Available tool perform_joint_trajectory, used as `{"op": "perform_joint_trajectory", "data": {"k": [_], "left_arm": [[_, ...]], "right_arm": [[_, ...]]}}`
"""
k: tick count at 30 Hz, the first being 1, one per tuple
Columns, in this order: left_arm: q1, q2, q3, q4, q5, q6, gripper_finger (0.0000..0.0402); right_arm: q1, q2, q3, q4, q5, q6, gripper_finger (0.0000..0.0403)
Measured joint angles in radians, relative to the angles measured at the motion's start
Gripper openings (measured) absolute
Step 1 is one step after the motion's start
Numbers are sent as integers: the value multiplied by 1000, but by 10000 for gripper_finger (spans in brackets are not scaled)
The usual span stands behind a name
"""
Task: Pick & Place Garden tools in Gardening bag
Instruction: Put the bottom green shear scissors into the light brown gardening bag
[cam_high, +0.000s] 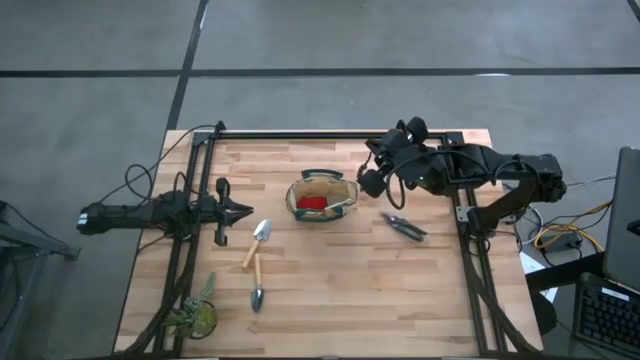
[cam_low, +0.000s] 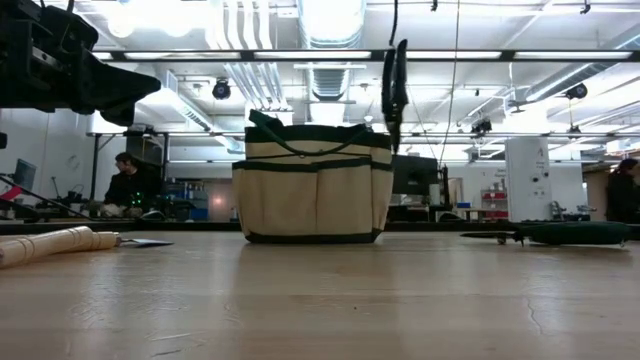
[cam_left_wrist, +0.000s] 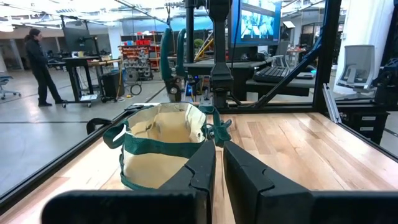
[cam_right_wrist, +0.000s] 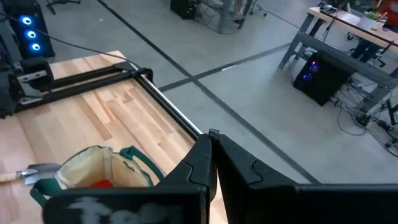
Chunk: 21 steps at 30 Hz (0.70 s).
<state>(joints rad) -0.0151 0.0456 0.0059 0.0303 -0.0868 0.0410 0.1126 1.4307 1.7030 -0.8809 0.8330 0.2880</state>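
The olive-tan gardening bag (cam_high: 322, 197) (cam_low: 312, 185) stands upright on its base mid-table, a red item (cam_high: 312, 202) inside. My right gripper (cam_high: 368, 183) (cam_right_wrist: 211, 140) is shut, high beside the bag's right rim; a dark cable loop hangs under it. A pair of pruning shears (cam_high: 405, 226) lies flat right of the bag. Two trowels (cam_high: 258, 242) (cam_high: 258, 290) lie flat to its left. My left gripper (cam_high: 245, 211) (cam_left_wrist: 217, 162) waits at the left, level, shut to a narrow slit. My right gripper holds nothing. The cable loop hangs clear of the table, with the lower end (cam_low: 396, 145) about level with the bag's rim. The spot where the fingers meet lies above the low view.
A green leafy plant (cam_high: 195, 315) lies at the near left corner. Dark frame rails (cam_high: 470, 260) run along the table's left, right and far sides. Bare wood lies in front of the bag. People stand in the room beyond (cam_left_wrist: 37, 62).
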Motion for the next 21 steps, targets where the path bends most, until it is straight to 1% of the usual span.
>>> {"op": "perform_joint_trajectory", "data": {"k": [6, 13, 21], "left_arm": [[0, 0, 0, 0, 0, 0, 37], [0, 0, 0, 0, 0, 0, 37], [0, 0, 0, 0, 0, 0, 37]], "right_arm": [[-3, 0, -15, 12, -3, 1, 11], [-8, 0, -32, 87, -30, -9, 11], [-16, -1, -52, 132, -33, -27, 11]]}}
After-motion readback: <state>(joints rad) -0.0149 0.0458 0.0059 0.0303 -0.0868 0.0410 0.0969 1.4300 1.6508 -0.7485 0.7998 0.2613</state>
